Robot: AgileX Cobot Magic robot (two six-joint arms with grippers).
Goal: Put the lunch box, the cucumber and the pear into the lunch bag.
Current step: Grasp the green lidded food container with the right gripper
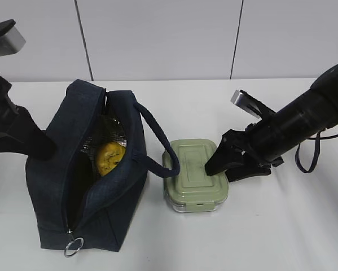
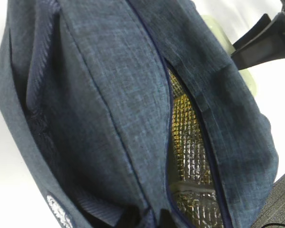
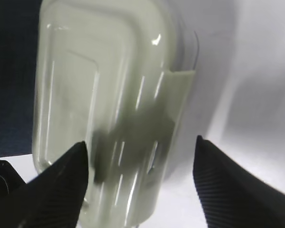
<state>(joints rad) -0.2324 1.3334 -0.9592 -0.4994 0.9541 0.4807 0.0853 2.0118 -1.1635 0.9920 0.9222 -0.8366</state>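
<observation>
The navy lunch bag [image 1: 61, 186] lies open on the left, with silver foil lining showing. The yellow pear [image 1: 109, 158] sits inside it. The sage-green lunch box [image 1: 188, 166] stands on the table just right of the bag, touching its loop handle [image 1: 157, 147]. My right gripper [image 1: 216, 166] is open with its jaws over the box's right end; in the right wrist view [image 3: 140, 190] the box [image 3: 109, 95] lies between the fingers. My left gripper [image 1: 46, 149] is at the bag's left rim; in the left wrist view [image 2: 148, 219] it is pinched on the bag's edge [image 2: 109, 95]. The cucumber is out of view.
The bag's zipper ring pull [image 1: 73, 247] hangs at the near end. The white table [image 1: 281, 226] runs to a grey panelled wall behind. The foil lining [image 2: 190, 142] shows through the bag's opening in the left wrist view.
</observation>
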